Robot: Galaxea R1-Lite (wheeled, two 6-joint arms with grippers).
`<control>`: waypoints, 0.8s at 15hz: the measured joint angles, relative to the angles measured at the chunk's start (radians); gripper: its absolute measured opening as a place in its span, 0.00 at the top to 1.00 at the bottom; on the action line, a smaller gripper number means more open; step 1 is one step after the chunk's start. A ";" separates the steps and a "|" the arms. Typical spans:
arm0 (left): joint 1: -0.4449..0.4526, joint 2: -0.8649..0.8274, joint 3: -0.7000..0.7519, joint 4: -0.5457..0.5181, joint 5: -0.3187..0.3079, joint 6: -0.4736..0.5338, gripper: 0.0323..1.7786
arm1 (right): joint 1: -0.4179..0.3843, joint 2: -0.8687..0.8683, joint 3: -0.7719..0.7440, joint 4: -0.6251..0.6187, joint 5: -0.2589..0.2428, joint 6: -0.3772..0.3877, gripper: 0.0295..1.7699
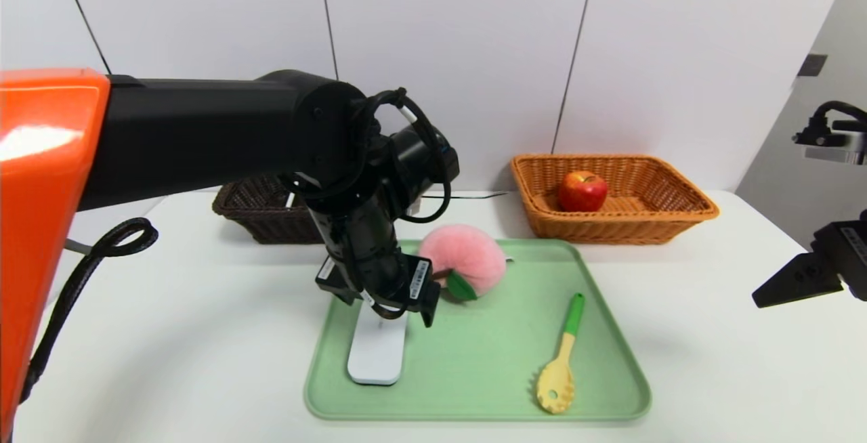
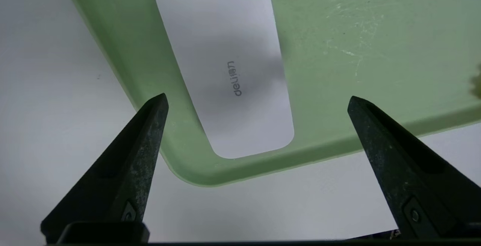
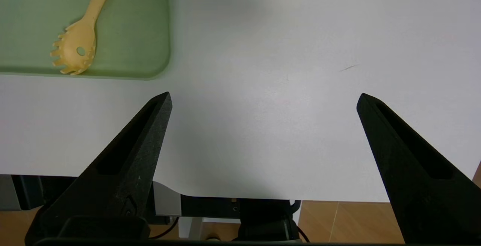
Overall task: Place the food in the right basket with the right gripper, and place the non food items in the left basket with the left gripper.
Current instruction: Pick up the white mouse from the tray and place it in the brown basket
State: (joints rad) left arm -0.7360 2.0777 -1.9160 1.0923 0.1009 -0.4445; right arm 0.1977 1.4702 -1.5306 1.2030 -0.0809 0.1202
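Observation:
A flat white device (image 1: 376,355) (image 2: 229,69) lies at the left end of the green tray (image 1: 474,389). My left gripper (image 2: 257,99) hangs just above it, open, its fingertips spread wider than the device and touching nothing. A pink plush peach (image 1: 467,257) sits at the tray's back. A yellow pasta spoon with a green handle (image 1: 559,368) (image 3: 80,35) lies at the tray's right. A red apple (image 1: 582,191) rests in the orange right basket (image 1: 677,216). My right gripper (image 3: 263,97) is open and empty over bare table at the far right.
The dark brown left basket (image 1: 261,216) stands at the back left, mostly hidden behind my left arm (image 1: 352,226). The white table (image 1: 169,334) runs on to the left and right of the tray. Its front edge (image 3: 285,199) lies just under the right gripper.

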 joint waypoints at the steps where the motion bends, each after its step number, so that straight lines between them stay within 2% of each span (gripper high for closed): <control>1: 0.000 0.005 0.000 0.001 0.014 -0.005 0.05 | 0.000 0.001 0.002 -0.011 0.000 0.000 0.04; 4: 0.003 0.022 -0.002 0.001 0.033 -0.040 0.05 | 0.001 0.002 0.013 -0.051 0.003 -0.001 0.04; 12: 0.064 0.080 0.002 0.001 0.018 -0.054 0.05 | 0.004 0.015 0.015 -0.061 0.001 -0.001 0.04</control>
State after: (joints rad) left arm -0.6723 2.1577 -1.9140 1.0930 0.1187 -0.4987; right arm 0.2015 1.4851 -1.5157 1.1415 -0.0794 0.1191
